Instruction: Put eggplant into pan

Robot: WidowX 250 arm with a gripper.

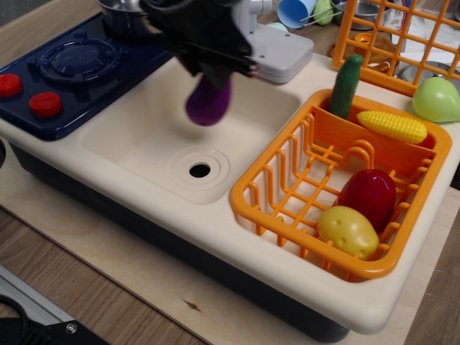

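Note:
The purple eggplant [208, 102] hangs from my black gripper [213, 70], which is shut on its upper end; its stem cap is hidden by the fingers. It is held in the air above the back of the cream sink basin [144, 136]. The silver pan [118, 10] sits on the far burner of the dark blue stove at the top left, mostly hidden behind my arm, to the upper left of the eggplant.
A dark blue stove [68, 68] with two red knobs [44, 104] lies left. An orange dish basket [273, 194] on the right holds a potato [348, 231], a dark red toy [368, 195], corn [392, 126] and a cucumber [346, 86]. A grey faucet base [284, 54] stands behind the sink.

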